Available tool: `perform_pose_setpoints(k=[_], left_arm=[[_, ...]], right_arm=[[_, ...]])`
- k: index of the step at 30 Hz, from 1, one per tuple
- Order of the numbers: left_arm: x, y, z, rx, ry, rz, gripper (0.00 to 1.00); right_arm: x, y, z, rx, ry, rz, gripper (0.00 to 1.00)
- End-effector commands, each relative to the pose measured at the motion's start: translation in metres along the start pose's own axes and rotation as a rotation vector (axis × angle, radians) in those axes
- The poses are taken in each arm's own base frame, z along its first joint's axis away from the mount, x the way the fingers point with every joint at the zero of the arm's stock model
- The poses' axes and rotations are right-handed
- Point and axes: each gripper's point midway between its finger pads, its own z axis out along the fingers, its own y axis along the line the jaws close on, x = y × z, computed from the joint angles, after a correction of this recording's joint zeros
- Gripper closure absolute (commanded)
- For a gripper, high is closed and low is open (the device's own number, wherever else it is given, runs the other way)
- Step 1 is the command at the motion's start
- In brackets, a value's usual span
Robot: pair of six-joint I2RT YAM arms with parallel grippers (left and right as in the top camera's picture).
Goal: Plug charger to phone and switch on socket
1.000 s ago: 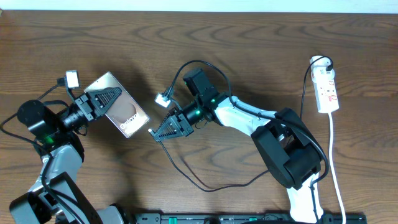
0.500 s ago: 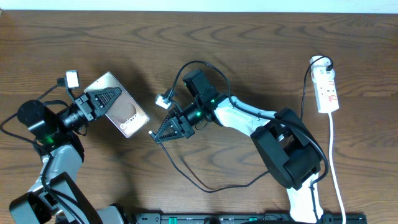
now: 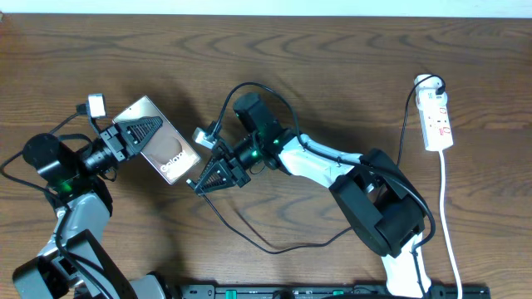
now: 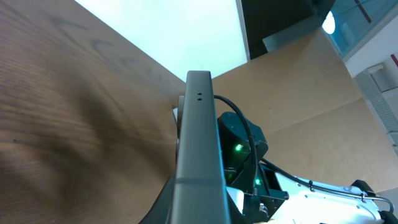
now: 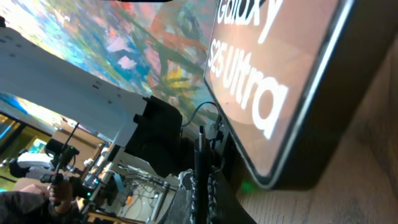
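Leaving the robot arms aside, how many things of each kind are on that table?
phone: 1
charger cable: 1
power strip: 1
Total: 3

Robot lab, wooden table [image 3: 349,58], cardboard partitions [image 4: 305,93]

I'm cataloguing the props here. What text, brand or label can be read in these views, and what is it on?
"Galaxy" (tops cut by the frame) over "S25 Ultra": white lettering on the phone face, right wrist view.
"Galaxy": same phone, overhead view; the line under it is too small to read.
Red marks on the socket: too small to read.
Left wrist view: no text.
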Motion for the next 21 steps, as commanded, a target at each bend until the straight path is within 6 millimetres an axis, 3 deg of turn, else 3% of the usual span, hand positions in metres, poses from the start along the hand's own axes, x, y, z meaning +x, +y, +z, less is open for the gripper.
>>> perform_pose_setpoints(k=[1, 21], left_arm=[[0.002, -0.005, 0.001, 0.015, 0.023, 0.031, 0.92], [0.002, -0.003, 0.001, 0.014, 0.024, 0.002, 0.93]], right_arm=[[-0.001, 0.004, 0.000, -0.025, 0.004, 0.015, 0.99], [-0.009, -0.007, -0.002, 0.043, -0.023, 0.041, 0.99]])
